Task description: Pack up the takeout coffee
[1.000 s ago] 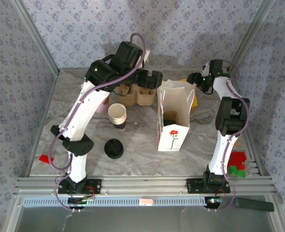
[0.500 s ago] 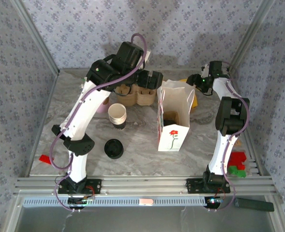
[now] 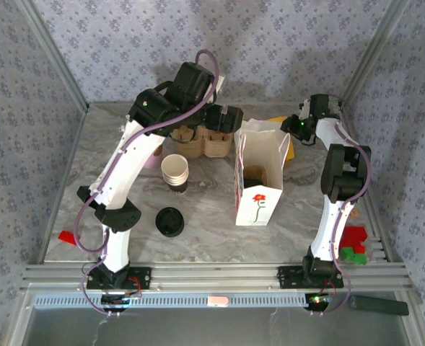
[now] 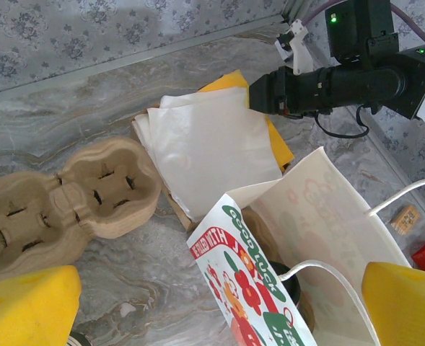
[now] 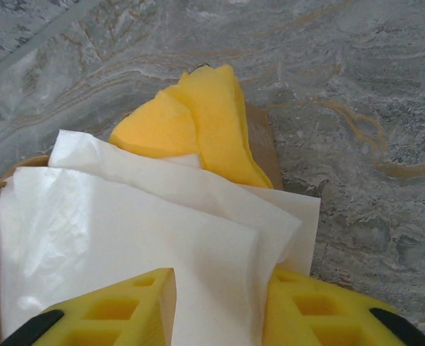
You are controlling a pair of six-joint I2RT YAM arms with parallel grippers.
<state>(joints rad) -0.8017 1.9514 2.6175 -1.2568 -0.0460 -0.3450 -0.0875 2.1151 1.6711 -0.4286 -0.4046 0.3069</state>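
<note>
The takeout coffee (image 4: 293,288) stands inside the white flowered paper bag (image 4: 320,216); only part of its black lid shows past the bag's rim. From above it is a dark shape (image 3: 254,175) in the bag (image 3: 259,198). My left gripper (image 4: 212,306) hangs wide open over the bag's left edge, holding nothing. My right gripper (image 5: 219,310) is low over a pile of white napkins (image 5: 125,231) behind the bag. Its yellow fingers (image 5: 104,310) stand either side of a napkin's folded corner, with a gap still between them.
A cardboard cup carrier (image 4: 60,198) lies left of the napkins. A stack of lidless paper cups (image 3: 174,170) and a loose black lid (image 3: 169,221) sit left of the bag. Yellow napkins (image 5: 198,119) lie under the white ones. Red and green blocks (image 3: 353,244) sit at the right edge.
The right gripper's jaws have narrowed around the napkin corner and its wrist has shifted slightly toward the front. The left arm and the bag have not moved.
</note>
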